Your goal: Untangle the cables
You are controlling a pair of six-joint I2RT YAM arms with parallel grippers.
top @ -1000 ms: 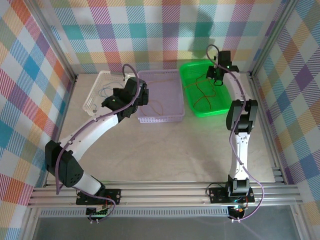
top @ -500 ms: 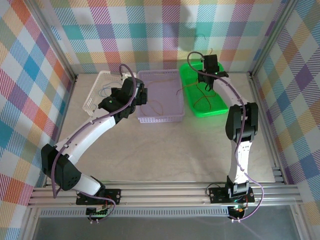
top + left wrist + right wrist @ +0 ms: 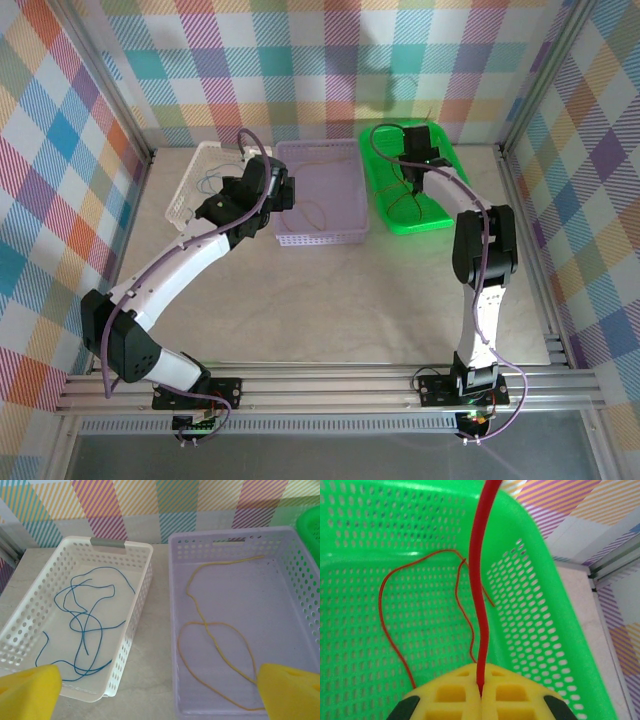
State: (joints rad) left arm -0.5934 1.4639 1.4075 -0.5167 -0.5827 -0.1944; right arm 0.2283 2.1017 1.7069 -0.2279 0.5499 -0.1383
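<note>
Cables, three: blue cable (image 3: 86, 622), orange cable (image 3: 207, 626), red cable (image 3: 481, 580).

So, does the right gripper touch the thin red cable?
Touching. In the right wrist view, the right gripper is shut on the thin red cable.

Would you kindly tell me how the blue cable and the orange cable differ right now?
The blue cable lies in the white basket, the orange cable in the purple basket. The blue cable crosses itself many times; the orange cable shows one crossing. Both lie limp on basket floors.
</note>
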